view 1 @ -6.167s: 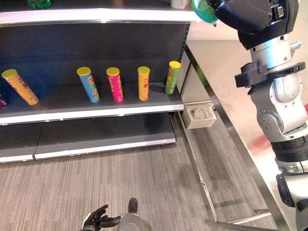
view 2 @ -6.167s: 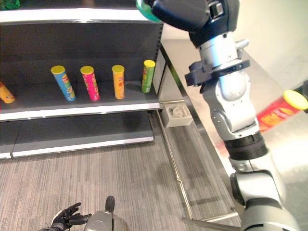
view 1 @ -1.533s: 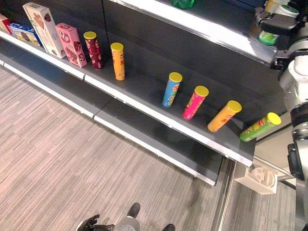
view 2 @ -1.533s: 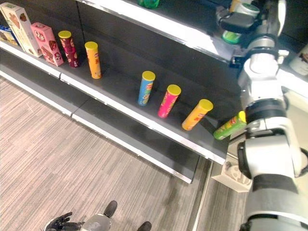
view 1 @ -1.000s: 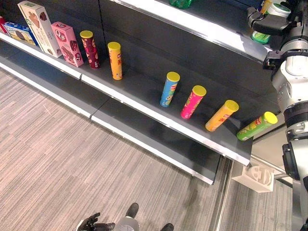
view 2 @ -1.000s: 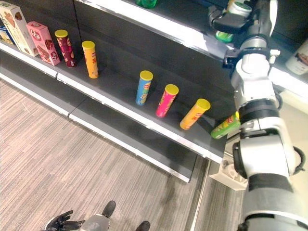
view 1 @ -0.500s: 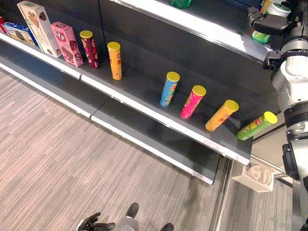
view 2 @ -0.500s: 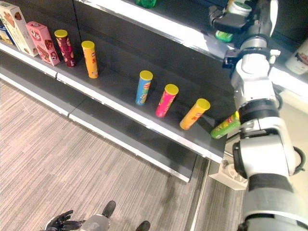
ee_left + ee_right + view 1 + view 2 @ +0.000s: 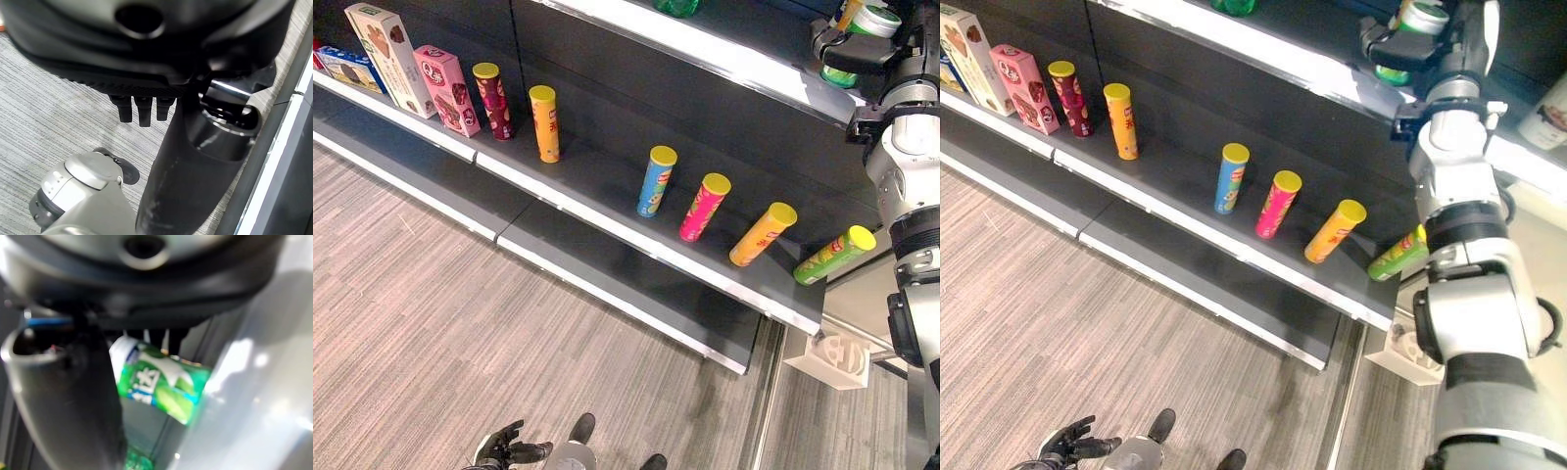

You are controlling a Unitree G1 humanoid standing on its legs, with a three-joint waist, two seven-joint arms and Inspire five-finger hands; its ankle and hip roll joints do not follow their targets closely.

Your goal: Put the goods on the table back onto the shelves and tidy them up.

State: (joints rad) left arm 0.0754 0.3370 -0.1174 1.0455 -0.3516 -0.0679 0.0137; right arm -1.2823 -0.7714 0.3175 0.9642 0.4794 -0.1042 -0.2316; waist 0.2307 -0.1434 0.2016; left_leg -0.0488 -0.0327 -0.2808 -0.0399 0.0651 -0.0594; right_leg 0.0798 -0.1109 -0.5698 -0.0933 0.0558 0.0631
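- Left hand [image 9: 499, 450] hangs low over the floor, fingers loosely spread, holding nothing.
- Row of tall snack tubes [image 9: 656, 180] stands on the middle shelf [image 9: 607, 211].
- Right hand [image 9: 1400, 46] is raised at the top shelf's [image 9: 724, 64] right end, fingers spread open round a green canister [image 9: 161, 379], its long axis roughly upright over the shelf edge.

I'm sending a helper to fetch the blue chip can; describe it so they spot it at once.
Look at the dark middle shelf, where a row of tall chip cans stands. The blue chip can comes after the orange chip can and before the pink chip can. It alone has a blue body under its yellow lid.
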